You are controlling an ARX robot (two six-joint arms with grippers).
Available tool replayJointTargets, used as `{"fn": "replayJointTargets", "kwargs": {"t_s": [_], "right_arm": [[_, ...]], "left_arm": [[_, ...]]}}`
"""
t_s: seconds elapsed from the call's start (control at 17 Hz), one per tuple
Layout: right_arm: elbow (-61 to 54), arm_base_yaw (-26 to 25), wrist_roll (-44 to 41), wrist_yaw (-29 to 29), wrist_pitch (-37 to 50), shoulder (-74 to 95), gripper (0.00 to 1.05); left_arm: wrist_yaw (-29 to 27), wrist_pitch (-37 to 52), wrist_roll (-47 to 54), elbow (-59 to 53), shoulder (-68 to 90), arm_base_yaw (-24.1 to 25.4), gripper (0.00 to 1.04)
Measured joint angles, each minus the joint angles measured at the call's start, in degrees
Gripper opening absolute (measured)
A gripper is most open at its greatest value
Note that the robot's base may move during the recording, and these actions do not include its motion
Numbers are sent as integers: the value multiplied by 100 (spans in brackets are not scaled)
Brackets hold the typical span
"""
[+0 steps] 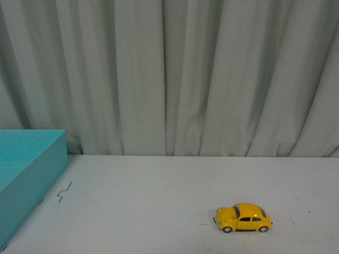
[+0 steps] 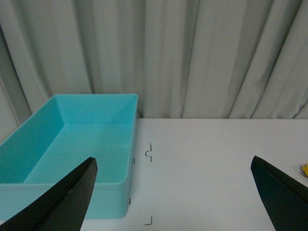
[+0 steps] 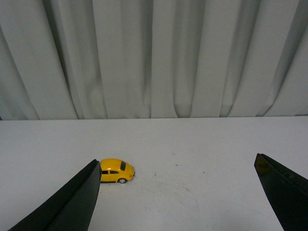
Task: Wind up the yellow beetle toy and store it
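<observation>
- I noted right gripper (image 3: 176, 161) and left gripper (image 2: 173, 161) jaws apart, empty.
- The yellow beetle toy (image 3: 116, 171) lay ahead of right jaws, off-centre, long axis finger-to-finger; left farther.

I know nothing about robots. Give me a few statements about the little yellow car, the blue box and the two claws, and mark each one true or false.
1. The yellow beetle toy stands on its wheels on the white table. True.
2. The toy lies inside the turquoise box. False: it sits on the table, well apart from the box.
3. The right gripper is shut on the toy. False: its jaws are wide open and the toy lies ahead of it, untouched.
4. The left gripper is open and holds nothing. True.
5. A pale curtain hangs behind the table. True.
</observation>
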Motion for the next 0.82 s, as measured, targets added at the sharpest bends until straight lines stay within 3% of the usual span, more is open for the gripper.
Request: {"fn": "replayJointTargets", "kwargs": {"t_s": [0.82], "right_arm": [[0, 0, 0, 0, -2, 0, 98]], "left_arm": [[0, -4, 0, 0, 0, 0, 98]]}}
